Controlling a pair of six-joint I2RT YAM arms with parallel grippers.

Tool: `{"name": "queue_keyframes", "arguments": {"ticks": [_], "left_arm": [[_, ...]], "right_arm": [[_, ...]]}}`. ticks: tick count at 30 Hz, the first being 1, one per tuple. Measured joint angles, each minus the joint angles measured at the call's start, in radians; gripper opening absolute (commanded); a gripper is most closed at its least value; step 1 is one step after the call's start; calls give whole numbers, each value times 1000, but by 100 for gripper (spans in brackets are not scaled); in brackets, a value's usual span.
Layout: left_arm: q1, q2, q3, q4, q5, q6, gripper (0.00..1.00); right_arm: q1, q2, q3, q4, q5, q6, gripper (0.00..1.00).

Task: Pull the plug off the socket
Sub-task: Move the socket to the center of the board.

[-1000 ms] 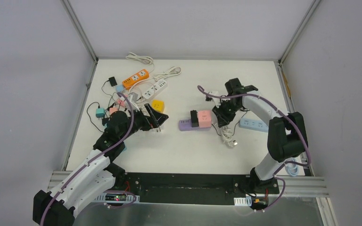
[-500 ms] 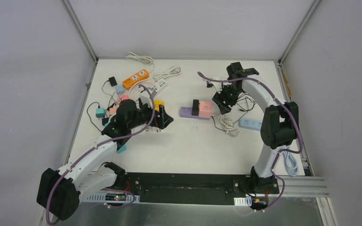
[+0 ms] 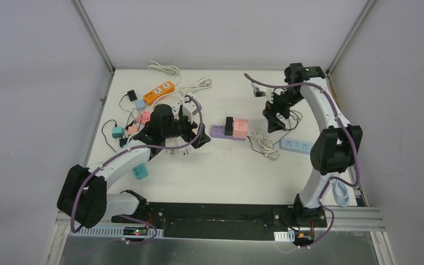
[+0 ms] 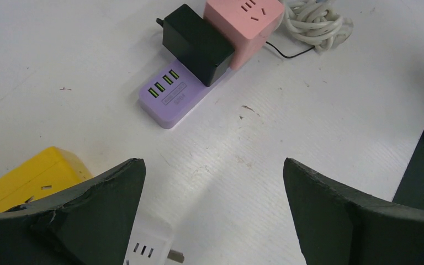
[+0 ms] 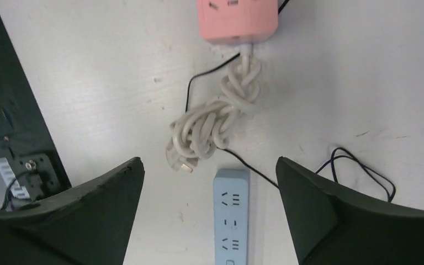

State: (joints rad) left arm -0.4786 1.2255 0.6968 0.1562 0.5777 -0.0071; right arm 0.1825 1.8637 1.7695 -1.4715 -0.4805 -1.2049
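Observation:
The black plug (image 4: 197, 44) sits in the purple socket strip (image 4: 171, 96), pressed against a pink cube socket (image 4: 244, 22). From above, the plug (image 3: 229, 125) stands mid-table on the strip (image 3: 217, 131). My left gripper (image 4: 212, 165) is open and empty, a short way left of the strip, where the top view also shows it (image 3: 196, 138). My right gripper (image 5: 210, 163) is open and empty too. It hangs right of the pink cube (image 5: 237, 19), above a coiled white cable (image 5: 215, 124), and is seen from above at back right (image 3: 272, 118).
A yellow cube (image 4: 33, 176) and a white adapter (image 4: 146, 248) lie under my left fingers. A light blue strip (image 5: 232, 215) and thin black wire (image 5: 359, 165) lie below the right gripper. An orange strip (image 3: 159, 92), a white strip (image 3: 185, 102) and small chargers crowd the back left.
My right gripper opened and drew back to the right, away from the pink cube. My left arm reached further right toward the purple strip.

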Motion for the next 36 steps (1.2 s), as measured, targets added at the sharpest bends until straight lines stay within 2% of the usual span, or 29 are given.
{"name": "queue_keyframes", "arguments": {"ticks": [6, 11, 19, 24, 31, 36], "left_arm": [[0, 96, 41, 11, -26, -40, 99], [0, 177, 93, 3, -29, -57, 99], [0, 215, 100, -1, 64, 164, 99], [0, 224, 39, 51, 87, 212, 99], [0, 190, 35, -16, 87, 336, 99], [1, 158, 16, -35, 87, 372, 99]], "right_arm": [[-60, -180, -161, 121, -304, -78, 100], [13, -90, -165, 132, -375, -164, 99], [147, -22, -165, 285, -304, -120, 100], [216, 1, -153, 414, -225, -2, 100], [286, 68, -156, 544, -82, 120, 100], [307, 77, -181, 578, -11, 148, 96]]}}
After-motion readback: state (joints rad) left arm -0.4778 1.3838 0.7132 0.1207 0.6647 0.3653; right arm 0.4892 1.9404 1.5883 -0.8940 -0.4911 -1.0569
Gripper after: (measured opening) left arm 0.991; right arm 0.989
